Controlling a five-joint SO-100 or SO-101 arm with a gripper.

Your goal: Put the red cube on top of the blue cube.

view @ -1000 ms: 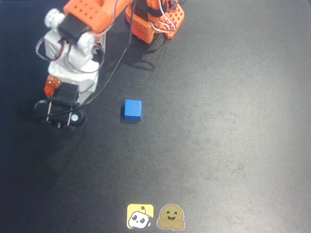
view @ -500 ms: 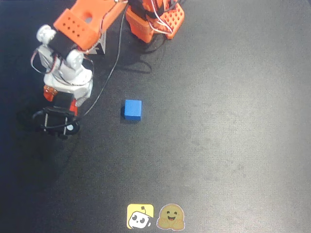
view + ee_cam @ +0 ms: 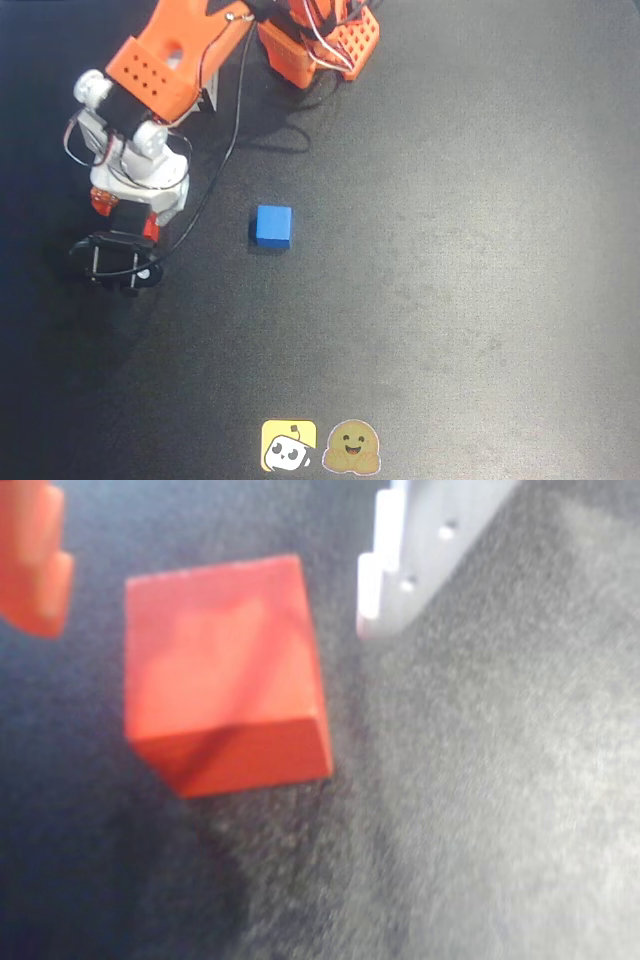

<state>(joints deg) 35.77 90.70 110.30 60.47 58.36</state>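
Red cube is hidden in the overhead view: the arm's white and orange wrist housing hangs over the left part of the dark tabletop [image 3: 450, 300], and the cube must lie under it or under the end effector [image 3: 118, 262], which shows only as a dark shape low on the arm. From this view I cannot tell how the jaws stand. Blue cube [image 3: 273, 226] sits alone to the right of the end effector, well apart from it, a small matte block with crisp edges. Two stickers [image 3: 320, 446] lie at the bottom edge.

In the wrist view the red cube [image 3: 225, 675] fills the upper left, resting on the tabletop [image 3: 500, 830], a grainy, felt-like dark surface. Its faces are plain and matte, and its edges sit slightly turned against the frame. One orange finger [image 3: 35, 555] stands to its left and a white finger [image 3: 420, 550] to its right, both clear of the cube, so the end effector [image 3: 210, 575] is open and straddles it. Being equal-sided, the cube offers no long axis; closing on its two side faces looks like the move that matters next.
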